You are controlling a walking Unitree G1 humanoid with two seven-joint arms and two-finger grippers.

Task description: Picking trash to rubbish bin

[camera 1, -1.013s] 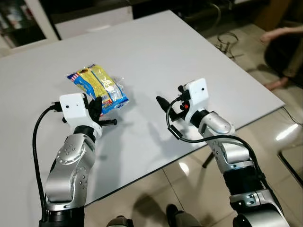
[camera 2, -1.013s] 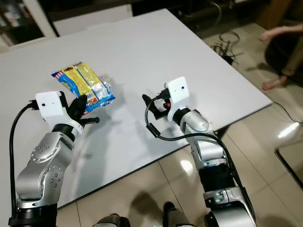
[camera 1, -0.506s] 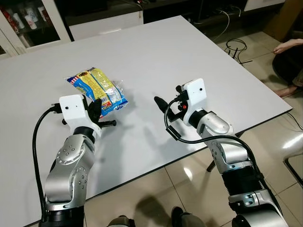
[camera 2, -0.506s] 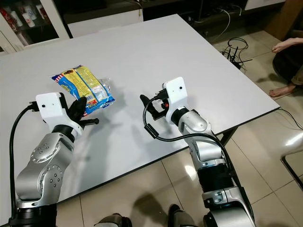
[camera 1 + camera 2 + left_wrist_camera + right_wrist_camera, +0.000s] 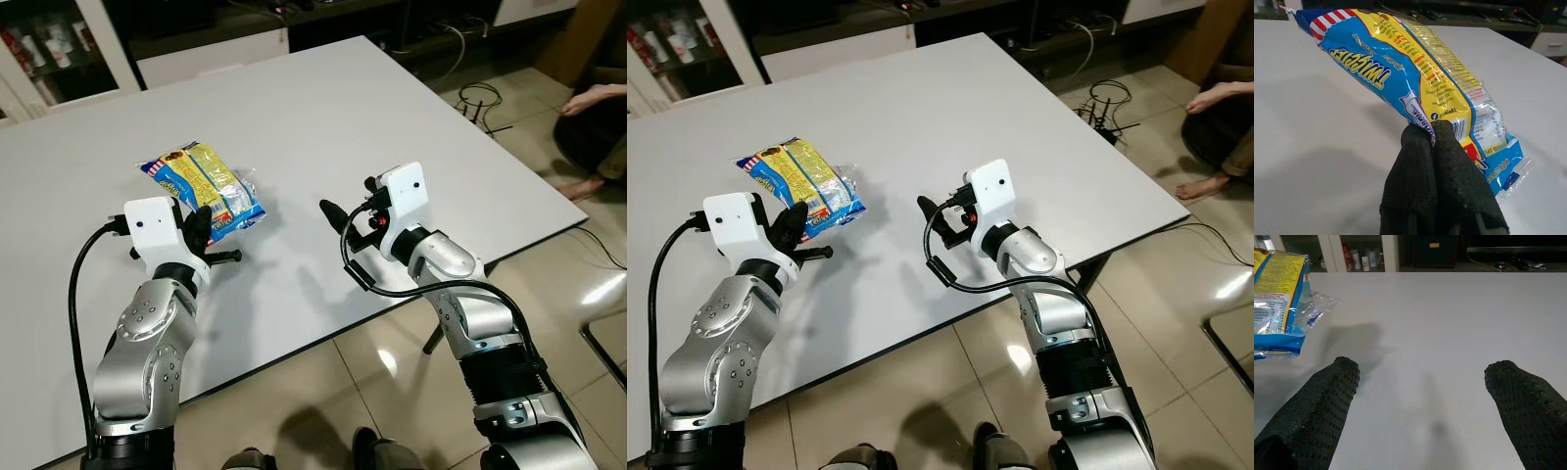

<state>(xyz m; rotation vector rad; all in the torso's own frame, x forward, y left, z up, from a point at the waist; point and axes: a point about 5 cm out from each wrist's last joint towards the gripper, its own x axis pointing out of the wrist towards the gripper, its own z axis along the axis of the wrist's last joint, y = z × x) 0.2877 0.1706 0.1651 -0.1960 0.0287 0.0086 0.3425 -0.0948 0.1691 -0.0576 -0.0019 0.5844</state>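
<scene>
The snack packet (image 5: 1415, 83) is sitting in our left gripper (image 5: 1432, 128), whose fingers (image 5: 1454, 171) are pressing together on the packet's lower edge, pinching the wrapper, so that it is tilting up off the white bench (image 5: 333, 117). Compared with a moment ago the grip and the packet are looking unchanged, while the whole view has shifted, so we are judging that we are moving or turning rather than handling; the pick looks done and the carry to a bin is what is left. Just beyond, our right gripper (image 5: 1422, 382) is hovering over the bench with its fingers (image 5: 1337, 396) spread wide and holding nothing. Farther off, past the bench's edge, a person's bare feet (image 5: 1215, 98) are resting on the tiled floor (image 5: 549, 284).
</scene>
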